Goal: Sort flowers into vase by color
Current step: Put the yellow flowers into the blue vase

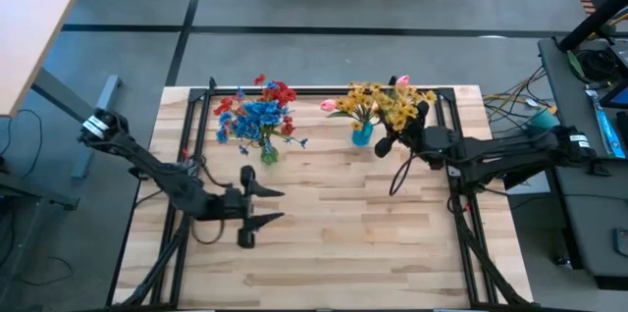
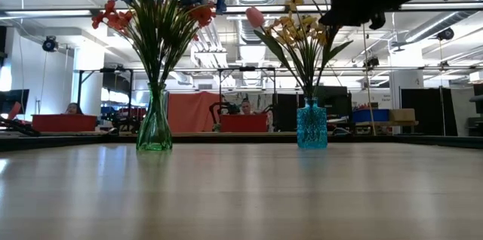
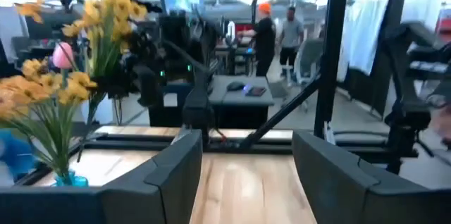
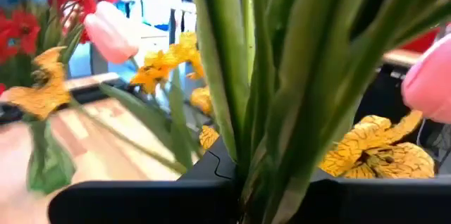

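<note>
Two glass vases stand toward the far side of the pale wooden bench [image 1: 324,234], well apart from each other. The clear green glass vase [image 2: 154,128] on the left holds the red and blue clustered flowers [image 1: 257,111] on their thin green stems. The small turquoise glass vase [image 2: 312,124] on the right holds the yellow clustered flowers [image 1: 378,104], with one pink tulip-like bud [image 1: 401,81] among them.

The right gripper [image 1: 392,142] is right at the yellow bunch, just above the turquoise vase. In the right wrist view its fingers [image 4: 211,189] are pressed together on a cluster of green stems [image 4: 282,76], presumably to steady or seat them so the spray drops upright into the narrow neck. Which single flower it holds I cannot tell; the stems crowd together there.

The left gripper [image 1: 263,205] hangs over bare bench on the near left, away from both vases, its fingers [image 3: 173,175] apart with nothing between them, as if keeping clear.

No loose flowers lie on the bench, so the sorting looks nearly done, though one pink bud shares the yellow vase.
</note>
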